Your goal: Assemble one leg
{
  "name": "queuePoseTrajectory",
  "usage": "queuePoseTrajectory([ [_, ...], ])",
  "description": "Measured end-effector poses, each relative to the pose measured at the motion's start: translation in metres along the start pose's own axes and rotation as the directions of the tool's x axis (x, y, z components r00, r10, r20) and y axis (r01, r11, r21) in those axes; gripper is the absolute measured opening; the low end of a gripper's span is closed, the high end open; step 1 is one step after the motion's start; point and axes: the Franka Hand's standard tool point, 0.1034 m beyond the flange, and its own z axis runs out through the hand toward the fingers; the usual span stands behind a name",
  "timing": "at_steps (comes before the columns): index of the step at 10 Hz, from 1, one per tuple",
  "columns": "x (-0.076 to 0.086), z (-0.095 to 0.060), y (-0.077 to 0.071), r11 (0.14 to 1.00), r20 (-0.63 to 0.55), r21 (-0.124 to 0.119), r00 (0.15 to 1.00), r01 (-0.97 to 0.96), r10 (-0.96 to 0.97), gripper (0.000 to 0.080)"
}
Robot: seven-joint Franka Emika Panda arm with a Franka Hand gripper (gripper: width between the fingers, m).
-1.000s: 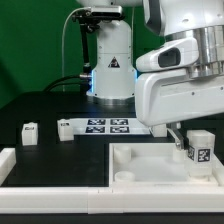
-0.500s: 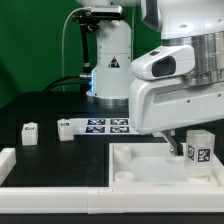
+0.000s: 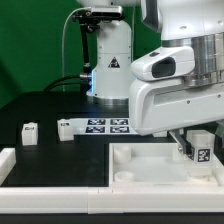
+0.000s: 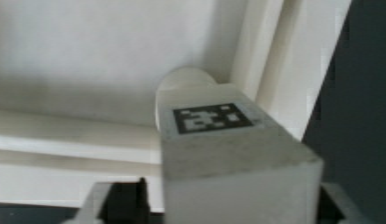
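Leg (image 3: pixel 201 148) seen lower right of exterior frame, between closing gripper (image 4: pixel 222 208) fingers at corner of tray-like piece (image 3: pixel 140 172); contact with tray not discernible; risk judged: leg lowered off-socket, jammed on rim, twisted in grip

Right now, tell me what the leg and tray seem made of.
The leg looks like white plastic, matte with faint sheen, plain molded faces; its tag seems a printed sticker. The tray: likely the same white plastic, smooth, rounded molded edges.
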Motion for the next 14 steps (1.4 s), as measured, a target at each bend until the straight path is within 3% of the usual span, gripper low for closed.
queuePoseTrajectory([
  [5,-0.0002,0.0004,-0.0006,0.995,0.001,0.002,0.995,-0.100,0.100,0.0291],
  [9,0.0036,0.0012,0.0030,0.815,-0.045,0.025,0.813,-0.579,0.580,0.0292],
  [12,0.0023,0.0018,0.0058,0.514,-0.053,0.043,0.512,-0.857,0.858,0.0294],
  [13,0.0009,0.0021,0.0056,0.354,-0.053,0.046,0.352,-0.934,0.935,0.0294],
  [14,-0.0010,0.0023,0.0042,0.132,-0.042,0.053,0.130,-0.990,0.991,0.0294],
])
